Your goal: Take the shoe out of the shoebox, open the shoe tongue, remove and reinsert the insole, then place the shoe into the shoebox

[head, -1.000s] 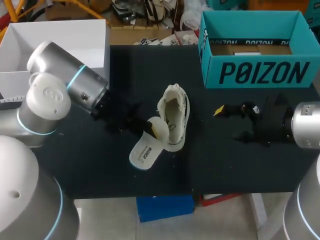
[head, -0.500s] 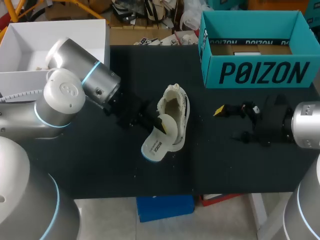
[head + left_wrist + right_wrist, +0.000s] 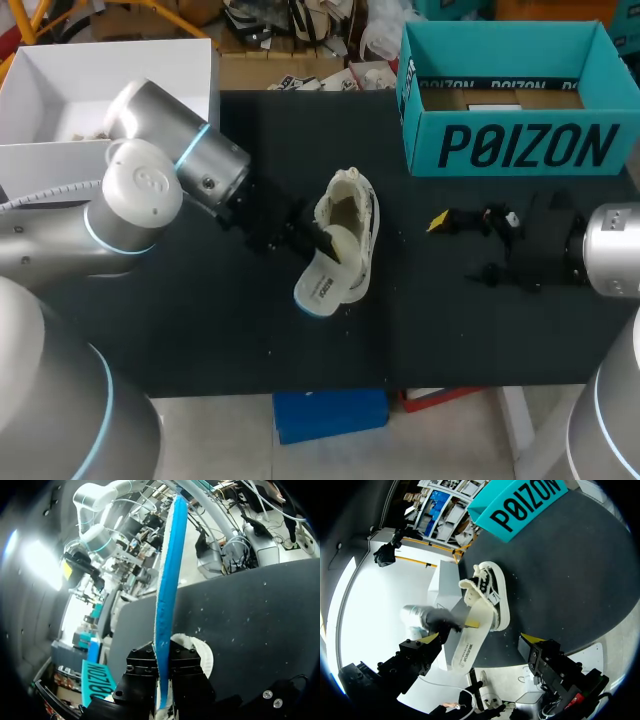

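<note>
A cream-white shoe [image 3: 352, 222] lies on the black table [image 3: 200, 330], opening up; it also shows ahead in the right wrist view, shoe [image 3: 487, 592]. My left gripper [image 3: 322, 243] is shut on one end of the white insole [image 3: 322, 285], right at the shoe's heel opening. The rest of the insole slants down toward the table's front. In the left wrist view the insole [image 3: 167, 580] stands edge-on between the fingers of my left gripper [image 3: 161, 667], its blue underside showing. My right gripper [image 3: 460, 247] stands open and empty to the right of the shoe.
The teal shoebox [image 3: 520, 145] stands open at the back right, also seen as the shoebox [image 3: 520, 505] beyond the shoe. A white box [image 3: 30, 70] sits at the back left, behind my left arm.
My left arm has carried the insole a little further right, over the shoe's opening. The right arm has stayed put.
</note>
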